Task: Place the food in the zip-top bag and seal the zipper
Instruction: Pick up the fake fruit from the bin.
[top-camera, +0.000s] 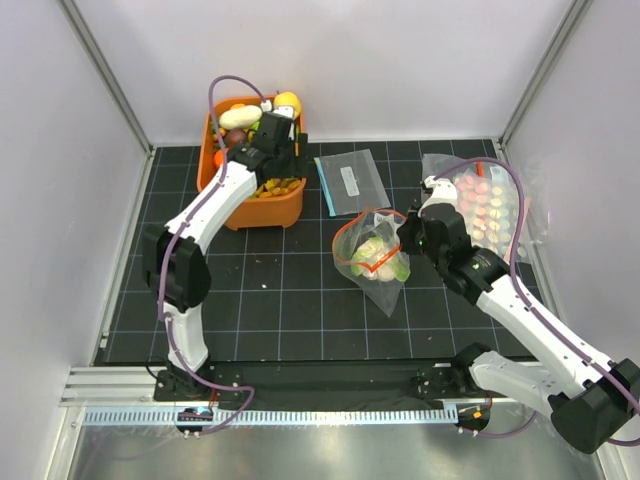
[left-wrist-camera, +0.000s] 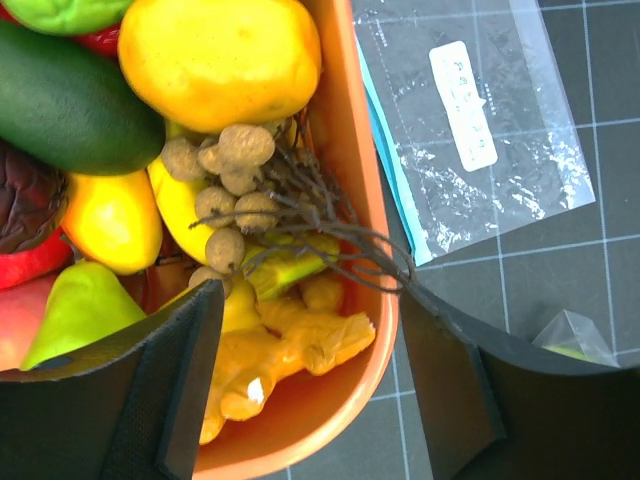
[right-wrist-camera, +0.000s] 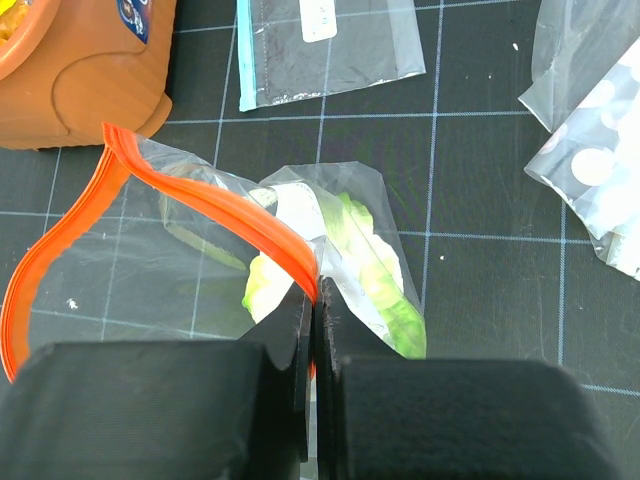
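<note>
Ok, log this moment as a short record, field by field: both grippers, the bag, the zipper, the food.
left gripper: open, holding nothing, straddling the rim of the orange bin, just below the cluster of tan balls
right gripper: shut on the zipper
zip-top bag: lying to the right of the bin, mouth held open in a loop
zipper state: unsealed
food in bag: white-and-green cauliflower
food in bin: tan balls plus yellow and green pieces, not yet bagged

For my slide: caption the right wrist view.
Right gripper pinches the zipper of the bag, cauliflower inside.
</note>
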